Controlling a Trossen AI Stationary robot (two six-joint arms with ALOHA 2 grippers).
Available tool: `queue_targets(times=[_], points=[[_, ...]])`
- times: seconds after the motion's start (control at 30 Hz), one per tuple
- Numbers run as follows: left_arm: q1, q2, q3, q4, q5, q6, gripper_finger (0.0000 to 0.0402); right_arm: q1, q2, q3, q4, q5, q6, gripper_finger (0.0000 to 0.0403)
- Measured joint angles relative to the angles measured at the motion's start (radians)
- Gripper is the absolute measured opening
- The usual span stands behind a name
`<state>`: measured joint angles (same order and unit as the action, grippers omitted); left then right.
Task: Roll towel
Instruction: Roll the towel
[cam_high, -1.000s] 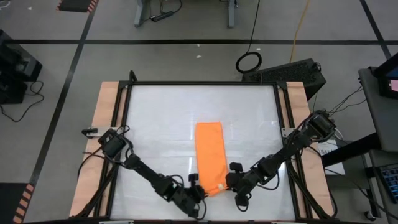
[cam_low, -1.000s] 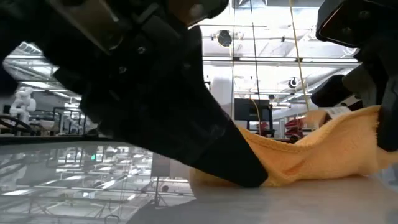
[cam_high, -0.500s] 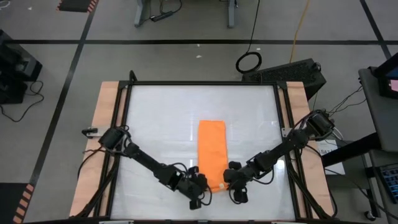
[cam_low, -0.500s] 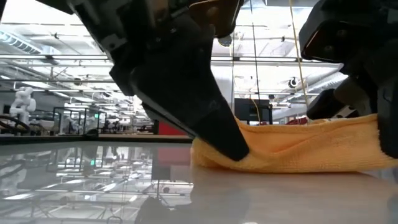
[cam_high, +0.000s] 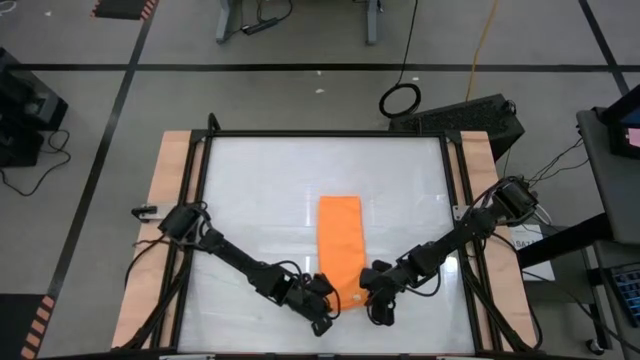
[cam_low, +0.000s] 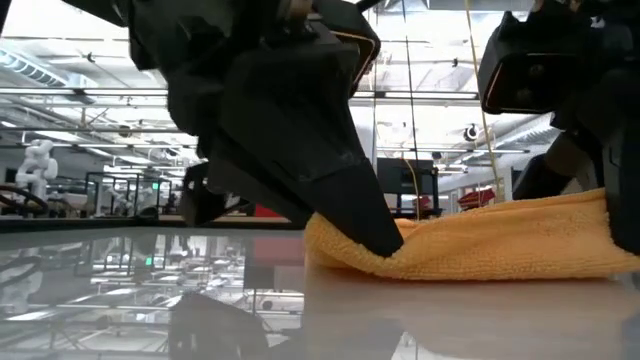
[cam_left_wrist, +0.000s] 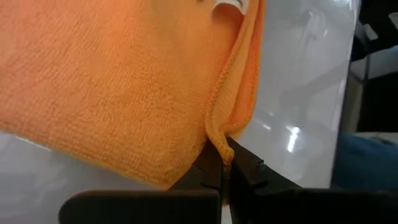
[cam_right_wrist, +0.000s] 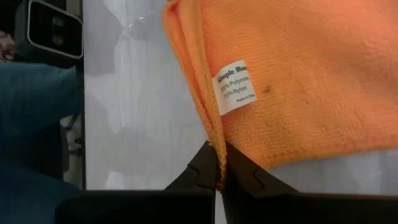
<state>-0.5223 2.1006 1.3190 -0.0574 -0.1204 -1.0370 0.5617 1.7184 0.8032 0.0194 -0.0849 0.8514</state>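
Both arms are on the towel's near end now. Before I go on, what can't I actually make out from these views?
- High view: the near edge of the towel is hidden under the left pincer and right pincer.
- Low view: the towel's far end is hidden behind its raised near fold; both arms block much of the view.
- Wrist views: how many layers each pincer pinches is unclear; the label print is too small to read fully.

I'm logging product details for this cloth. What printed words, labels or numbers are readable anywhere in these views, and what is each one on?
"Simple Hom" (cut off at the fold): top line of the white care tag sewn on the towel, right wrist view.
"85% Polyester": second line of that tag, digits uncertain.
"15% Nylon": third line, digits uncertain.
Smallest bottom line of the tag: too small to read.
The tag edge in the left wrist view shows no legible text.
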Motion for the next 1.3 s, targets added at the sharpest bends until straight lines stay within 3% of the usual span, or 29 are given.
queue_targets(times=[0.33,0.7,0.83,1.07,1.3], points=[[-0.018,0.000,0.000,-0.001,-0.074,-0.201,0.0005,0.000,0.002,0.000,-0.032,-0.044,0.093,0.0000],[-0.019,0.002,0.001,-0.030,-0.080,-0.294,0.0005,0.000,0.004,0.000,-0.042,-0.045,0.136,0.0004],[-0.011,0.004,0.000,-0.046,-0.062,-0.311,0.0006,0.000,0.004,-0.001,-0.058,-0.060,0.149,0.0034],[-0.001,0.004,0.000,-0.046,-0.037,-0.312,0.0006,0.015,-0.019,-0.003,-0.066,-0.056,0.030,0.0128],[0.018,0.005,0.000,-0.036,-0.018,-0.311,0.0006,0.134,-0.122,-0.003,-0.174,0.124,-0.251,0.0152]])
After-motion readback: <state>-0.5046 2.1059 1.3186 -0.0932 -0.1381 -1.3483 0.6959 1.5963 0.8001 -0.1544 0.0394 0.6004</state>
